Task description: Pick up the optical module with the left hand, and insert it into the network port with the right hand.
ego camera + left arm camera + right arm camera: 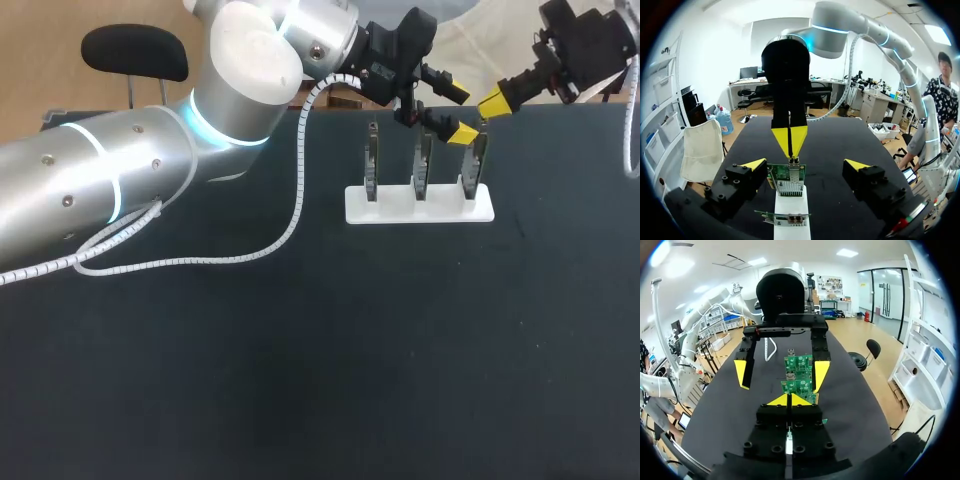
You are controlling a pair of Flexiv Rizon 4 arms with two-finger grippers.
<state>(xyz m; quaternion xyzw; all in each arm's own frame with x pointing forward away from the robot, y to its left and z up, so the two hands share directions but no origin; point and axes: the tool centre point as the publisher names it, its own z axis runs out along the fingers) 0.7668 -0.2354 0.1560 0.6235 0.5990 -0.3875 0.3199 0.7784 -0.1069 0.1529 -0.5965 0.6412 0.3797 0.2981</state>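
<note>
Left wrist view gives me the clearest read: my right gripper (pixel 790 142) comes down from ahead with its yellow tips pinched together on what looks like the small silvery optical module (pixel 793 162). The module sits right at the network port (pixel 792 173) on the top edge of the green board (pixel 781 181). My left gripper (pixel 806 165) has its jaws wide and holds nothing, with one finger on either side of that board. The board stands in the white holder (pixel 420 205). I see three risks. A slightly tilted module could jam at the port's mouth, a hard push could flex the board or rock the holder, and the two grippers are close enough to knock together.
</note>
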